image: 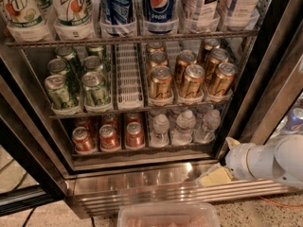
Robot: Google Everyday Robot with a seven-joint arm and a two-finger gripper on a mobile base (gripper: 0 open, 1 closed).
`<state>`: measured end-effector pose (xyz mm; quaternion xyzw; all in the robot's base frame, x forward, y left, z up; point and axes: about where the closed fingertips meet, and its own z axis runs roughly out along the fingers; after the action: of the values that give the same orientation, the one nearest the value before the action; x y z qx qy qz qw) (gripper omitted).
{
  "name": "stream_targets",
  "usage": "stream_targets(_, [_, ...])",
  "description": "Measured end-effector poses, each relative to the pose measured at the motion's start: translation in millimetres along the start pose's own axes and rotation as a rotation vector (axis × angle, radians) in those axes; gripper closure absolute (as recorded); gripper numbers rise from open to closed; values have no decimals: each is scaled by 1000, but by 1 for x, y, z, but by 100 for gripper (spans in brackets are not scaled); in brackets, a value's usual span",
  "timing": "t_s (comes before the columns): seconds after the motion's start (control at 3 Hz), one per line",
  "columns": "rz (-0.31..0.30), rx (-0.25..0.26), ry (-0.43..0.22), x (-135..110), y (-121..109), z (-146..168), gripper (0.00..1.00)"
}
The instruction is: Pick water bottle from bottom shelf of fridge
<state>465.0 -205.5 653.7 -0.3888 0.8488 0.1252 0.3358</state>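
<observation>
3 water bottles (pixel 185 125) on bottom shelf (pixel 142 152), right of red cans (pixel 109 137); end effector (pixel 215 176) low right, before fridge (pixel 142 186) base.

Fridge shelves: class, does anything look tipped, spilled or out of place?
Nothing is tipped or spilled. One lane on the middle shelf stands empty between the green cans and gold cans. The gripper sits low right, by the base panel.

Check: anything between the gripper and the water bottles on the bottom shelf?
No object blocks it. The gripper sits low right, before the steel base panel, below the bottom shelf lip. The water bottles stand at the shelf front, nothing before them; orange-red cans are to their left. It likely must rise over the lip.
</observation>
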Motion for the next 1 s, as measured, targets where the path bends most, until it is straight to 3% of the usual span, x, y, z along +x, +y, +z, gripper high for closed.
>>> stream_targets(0.33, [84, 71, -65, 5, -9, 10, 15])
stream_targets(0.67, [126, 122, -117, 5, -16, 17, 10])
stream_targets(1.0, [149, 166, -164, 4, -23, 20, 15])
